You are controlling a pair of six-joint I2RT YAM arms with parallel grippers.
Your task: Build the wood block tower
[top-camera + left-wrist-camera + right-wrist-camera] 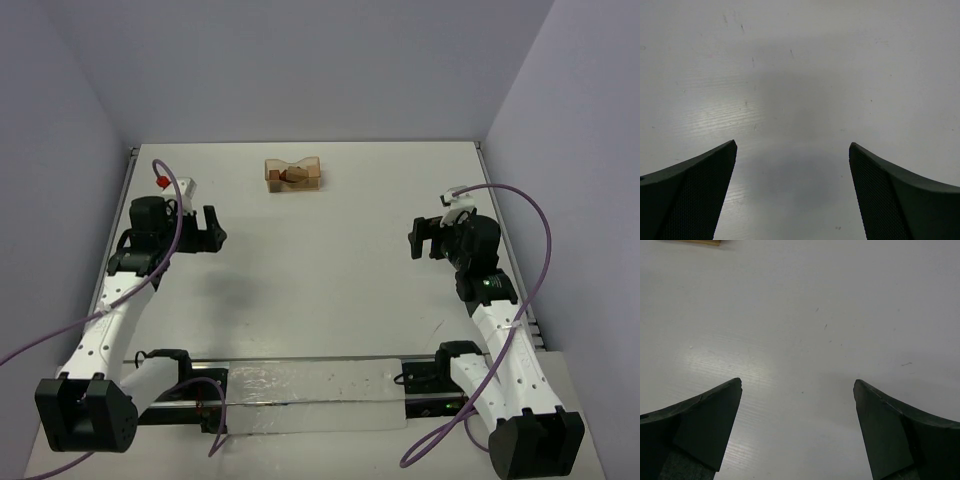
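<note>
Matte white table (320, 290), faintly scuffed. Wood blocks (297, 177) sat at the far centre inside one pale orange translucent tray (271, 172), well apart from both arms. I made out tan pieces and a reddish-brown one; they were too small to count exactly. The cluster's long axis ran left to right. Left gripper (212, 231): its two dark, finely textured fingers (700, 195) were spread wide over bare table, holding nothing. Right gripper (419, 240): two smooth dark fingers (705, 430) likewise spread, nothing between them.
</note>
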